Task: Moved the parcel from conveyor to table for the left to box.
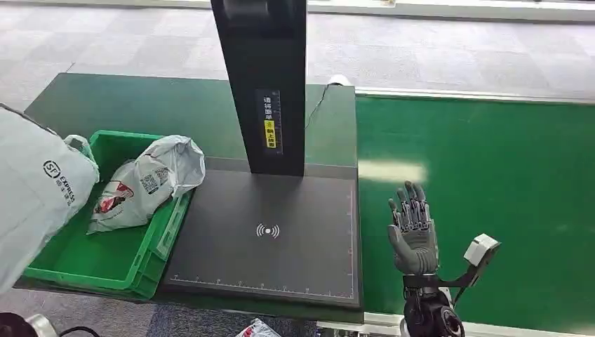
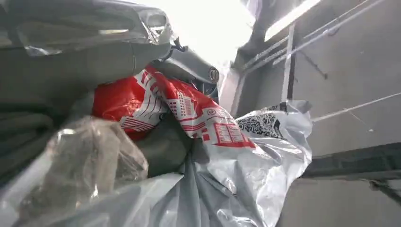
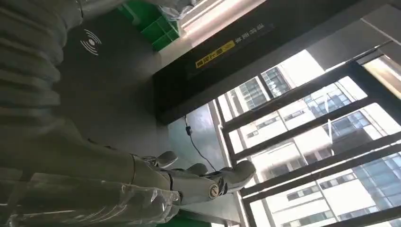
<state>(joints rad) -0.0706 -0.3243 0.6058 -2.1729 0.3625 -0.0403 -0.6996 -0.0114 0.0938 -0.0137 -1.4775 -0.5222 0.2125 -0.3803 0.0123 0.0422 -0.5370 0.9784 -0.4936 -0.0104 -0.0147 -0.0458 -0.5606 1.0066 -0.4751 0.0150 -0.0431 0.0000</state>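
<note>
A large grey SF Express parcel (image 1: 38, 189) hangs close to me at the far left, over the left end of the green box (image 1: 105, 263). In the left wrist view my left hand (image 2: 189, 68) holds a crumpled grey parcel (image 2: 246, 161) with red print and a QR code against its thumb. A second grey parcel (image 1: 144, 182) with red print lies inside the box. My right hand (image 1: 414, 235) stands open and upright over the green conveyor (image 1: 491, 175), just right of the table edge, holding nothing; its fingers (image 3: 222, 179) are spread.
A black scanner pad (image 1: 281, 260) with a wireless mark covers the table between box and conveyor. A tall black column (image 1: 261, 84) rises at the pad's back edge. A cable (image 1: 319, 105) runs behind the column.
</note>
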